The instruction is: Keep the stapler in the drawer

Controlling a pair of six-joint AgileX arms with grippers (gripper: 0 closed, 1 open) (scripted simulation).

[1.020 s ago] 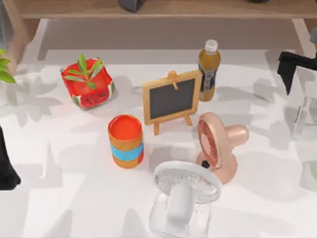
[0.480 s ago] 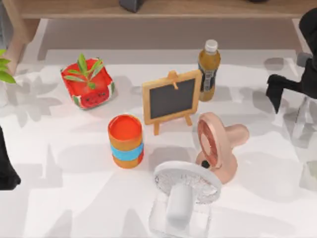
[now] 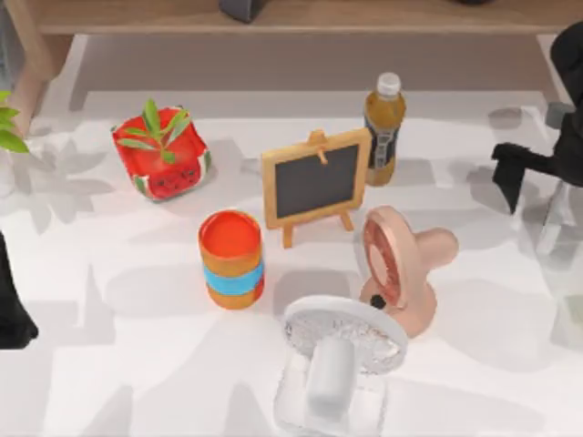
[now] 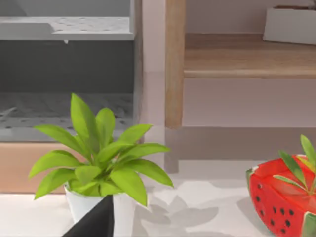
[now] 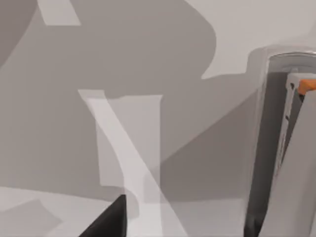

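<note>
The stapler point(image 3: 550, 221), slim and white, lies at the table's far right edge. In the right wrist view the stapler point(image 5: 284, 148) appears as a long grey-white body with a small orange part at one end. My right gripper point(image 3: 516, 175) hovers just left of and behind it, above the table. Its dark fingertips point(image 5: 112, 217) stand apart in the wrist view, with nothing between them. My left gripper point(image 3: 11, 314) is parked at the table's left edge. A grey-lined compartment with a tan front point(image 4: 29, 168), seemingly the drawer, stands behind a potted plant point(image 4: 98, 163).
A watermelon-shaped planter point(image 3: 162, 155), chalkboard easel point(image 3: 316, 182), bottle point(image 3: 384, 127), orange-and-blue cup point(image 3: 231, 259), pink fan point(image 3: 405, 269) and white fan on a clear base point(image 3: 335, 360) crowd the table's middle. A wooden shelf point(image 3: 291, 16) runs along the back.
My right arm has come in from the right edge, its gripper moving left and toward the front, closer to the stapler. The left arm and the table objects have stayed put.
</note>
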